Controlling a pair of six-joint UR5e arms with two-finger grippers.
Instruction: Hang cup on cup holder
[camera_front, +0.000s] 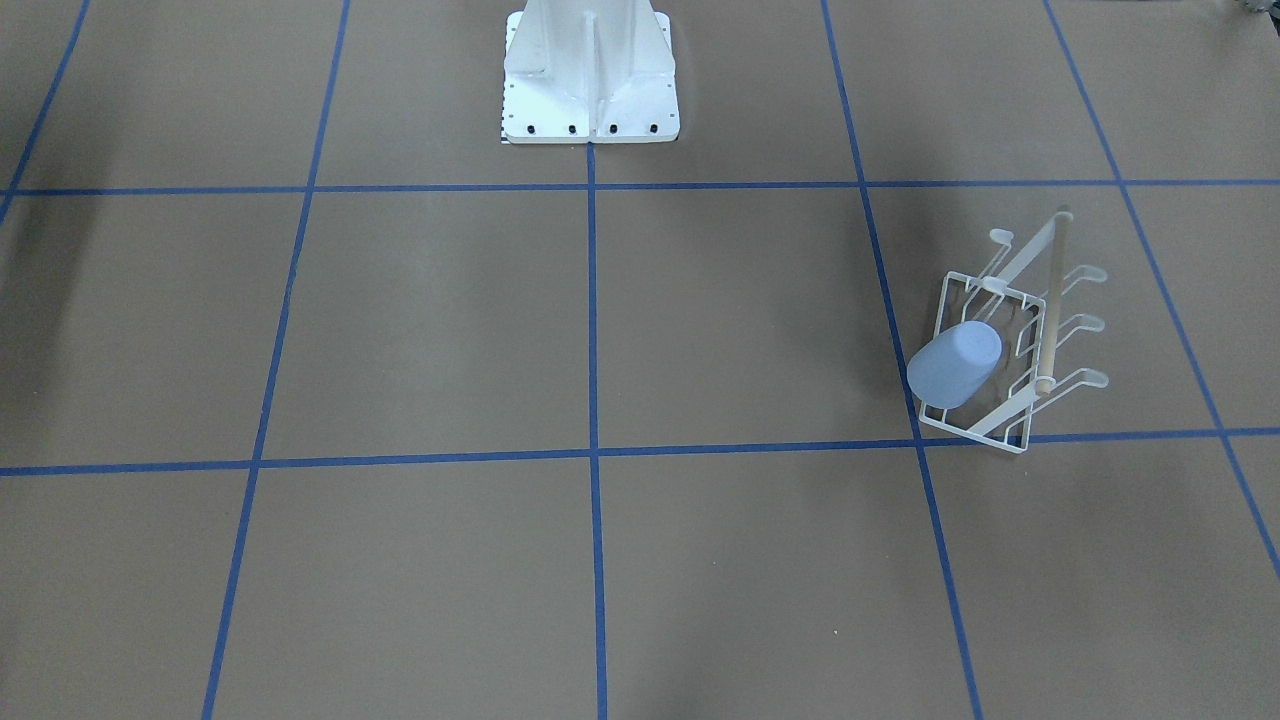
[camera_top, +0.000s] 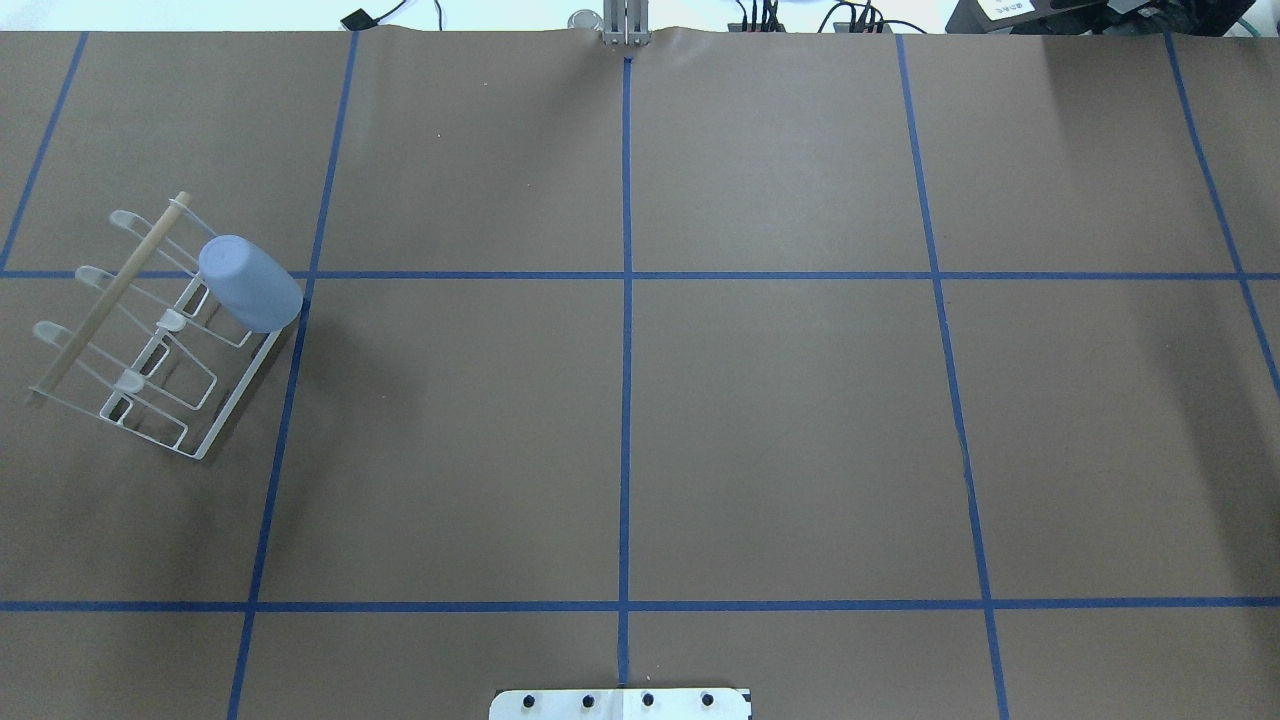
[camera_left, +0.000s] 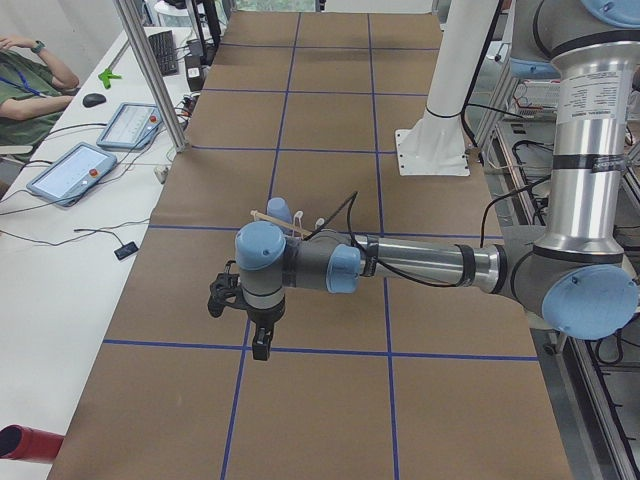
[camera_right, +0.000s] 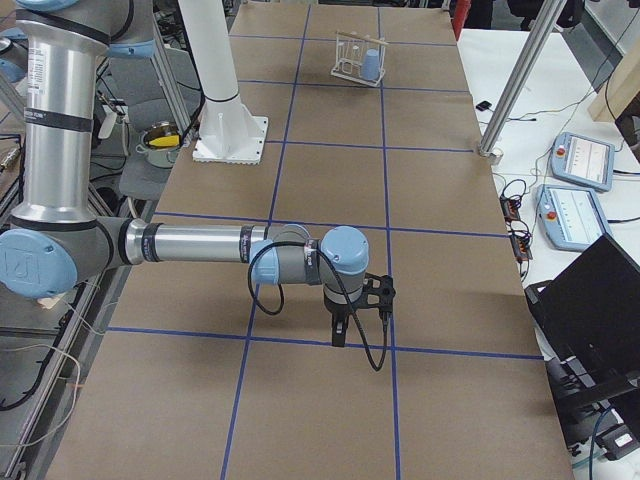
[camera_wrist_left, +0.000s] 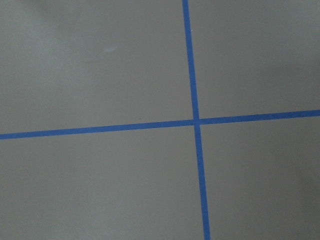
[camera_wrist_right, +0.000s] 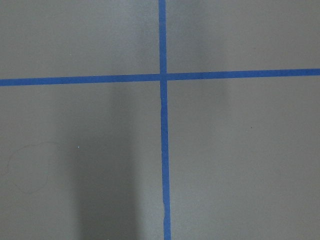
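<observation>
The light-blue cup (camera_front: 955, 365) sits upside down and tilted over a prong of the white wire cup holder (camera_front: 1048, 310), on the robot's left side of the table. Both also show in the overhead view, cup (camera_top: 250, 284) and holder (camera_top: 110, 295). In the exterior left view the cup (camera_left: 279, 210) is partly hidden behind the left arm. My left gripper (camera_left: 260, 345) hangs over the table nearer the camera than the holder. My right gripper (camera_right: 338, 332) hangs over the table's other end, far from the cup (camera_right: 372, 66). I cannot tell whether either gripper is open or shut.
The white robot pedestal (camera_front: 590, 70) stands at the table's robot-side edge. Brown paper with blue tape lines (camera_top: 626, 400) covers the table. A side bench with tablets (camera_left: 70, 170) and metal posts (camera_left: 150, 70) runs along the far side, where an operator (camera_left: 30, 70) sits.
</observation>
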